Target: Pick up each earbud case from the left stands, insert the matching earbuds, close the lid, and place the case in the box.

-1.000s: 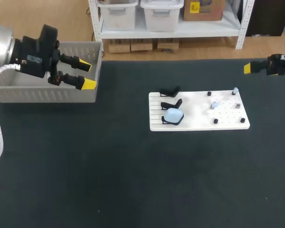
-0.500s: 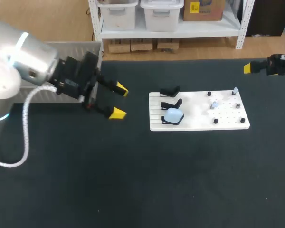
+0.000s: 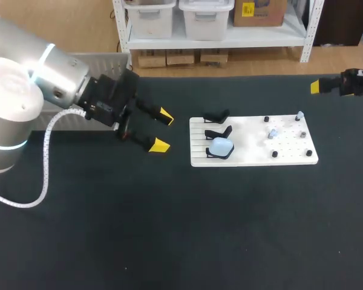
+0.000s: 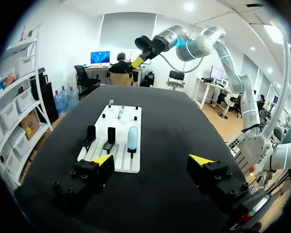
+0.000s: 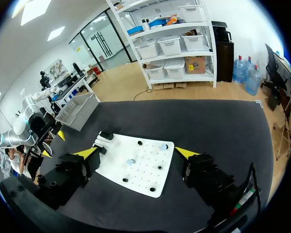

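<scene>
On the black counter [image 3: 169, 229] the pale blue earbud case [image 3: 221, 147] sits on a stand [image 3: 212, 153] at the end of the white pegboard [image 3: 248, 142], left gripper [image 3: 162, 130] near it with jaws apart, right gripper [image 5: 136, 154] spread wide at the far corner.

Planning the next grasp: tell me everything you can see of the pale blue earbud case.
The earbud case is pale blue, smooth, rounded, plastic-looking; whether its lid is shut is unclear. It rests on the nearest black stand at the left end of the white board. Nothing else touches it; the open left gripper is beside the board, apart.
</scene>
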### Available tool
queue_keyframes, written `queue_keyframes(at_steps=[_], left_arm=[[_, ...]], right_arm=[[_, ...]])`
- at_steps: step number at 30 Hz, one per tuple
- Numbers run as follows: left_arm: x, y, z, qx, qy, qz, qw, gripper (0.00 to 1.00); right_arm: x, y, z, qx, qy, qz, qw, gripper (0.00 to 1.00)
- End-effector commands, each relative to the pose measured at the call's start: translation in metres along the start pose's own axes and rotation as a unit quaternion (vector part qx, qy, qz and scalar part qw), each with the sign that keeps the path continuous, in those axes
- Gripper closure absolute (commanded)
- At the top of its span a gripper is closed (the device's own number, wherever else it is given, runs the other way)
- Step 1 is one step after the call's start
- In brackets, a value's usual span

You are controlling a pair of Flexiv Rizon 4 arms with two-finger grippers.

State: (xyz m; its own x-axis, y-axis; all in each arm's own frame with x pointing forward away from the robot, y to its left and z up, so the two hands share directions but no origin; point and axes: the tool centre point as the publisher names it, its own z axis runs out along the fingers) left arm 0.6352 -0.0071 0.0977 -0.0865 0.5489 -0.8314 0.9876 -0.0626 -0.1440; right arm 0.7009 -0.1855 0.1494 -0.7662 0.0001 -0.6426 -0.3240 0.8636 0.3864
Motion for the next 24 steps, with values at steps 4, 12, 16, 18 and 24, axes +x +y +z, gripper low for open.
queue_keyframes(at_steps=[4, 12, 16, 18, 24], left_arm=[[0.001, 0.000, 0.000, 0.000, -0.001, 0.001, 1.000, 0.00], [0.004, 0.003, 0.033, 0.010, -0.016, -0.006, 1.000, 0.00], [0.002, 0.007, 0.043, 0.017, -0.013, 0.009, 1.000, 0.00], [0.000, 0.009, 0.048, 0.023, -0.004, 0.020, 1.000, 0.00], [-0.004, 0.013, 0.056, 0.024, -0.003, 0.046, 0.999, 0.00]], right_arm=[[0.000, 0.000, 0.000, 0.000, 0.000, 0.000, 1.000, 0.00], [0.000, 0.000, 0.000, 0.000, 0.000, 0.000, 1.000, 0.00], [0.000, 0.000, 0.000, 0.000, 0.000, 0.000, 1.000, 0.00], [0.000, 0.000, 0.000, 0.000, 0.000, 0.000, 1.000, 0.00], [0.000, 0.000, 0.000, 0.000, 0.000, 0.000, 1.000, 0.00]])
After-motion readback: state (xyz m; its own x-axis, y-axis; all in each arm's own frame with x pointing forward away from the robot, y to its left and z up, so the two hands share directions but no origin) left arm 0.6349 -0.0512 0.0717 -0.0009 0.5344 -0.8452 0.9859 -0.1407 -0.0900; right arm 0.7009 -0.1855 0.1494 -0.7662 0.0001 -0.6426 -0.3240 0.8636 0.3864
